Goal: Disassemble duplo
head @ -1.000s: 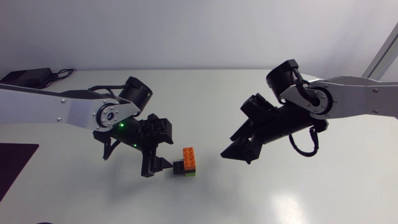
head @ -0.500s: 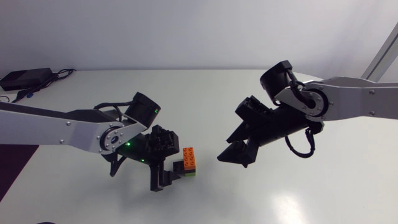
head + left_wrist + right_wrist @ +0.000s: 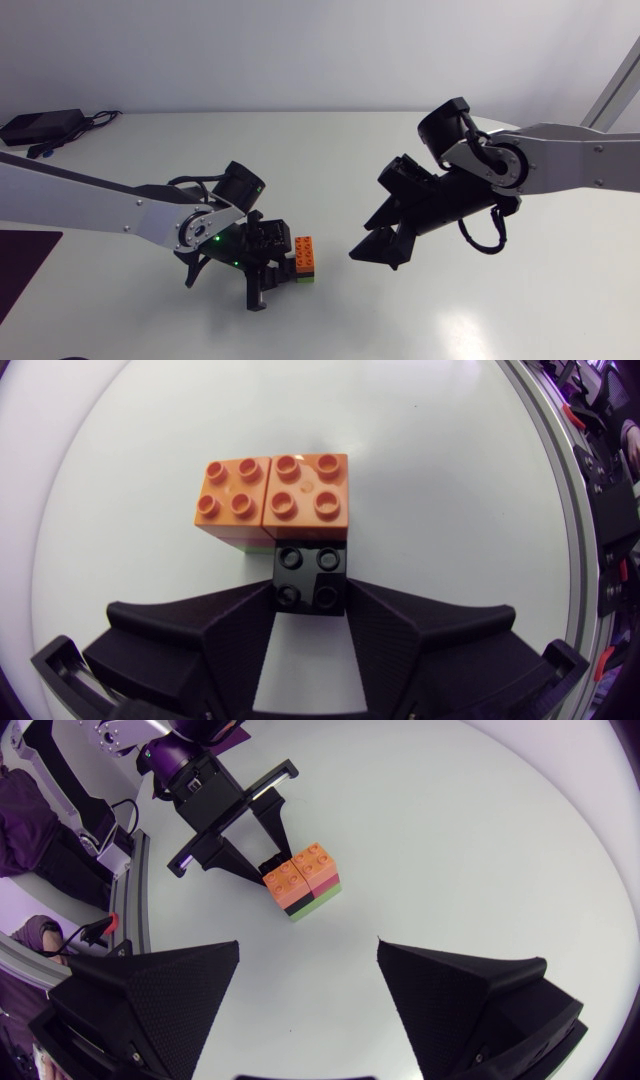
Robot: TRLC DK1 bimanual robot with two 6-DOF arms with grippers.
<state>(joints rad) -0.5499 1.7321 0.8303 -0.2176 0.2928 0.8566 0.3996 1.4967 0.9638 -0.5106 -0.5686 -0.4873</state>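
On the white surface [image 3: 400,150], my left gripper [image 3: 310,594] pinches the black brick [image 3: 310,565] touching the orange bricks [image 3: 272,500], while my right gripper [image 3: 308,948] hangs spread nearby.

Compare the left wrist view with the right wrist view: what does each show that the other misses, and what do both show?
Both wrist views show the black brick, held in the left pincer. Only the right wrist view shows the right pincer, open, and the reddish layer under the orange bricks. Both show the orange bricks and the left pincer.
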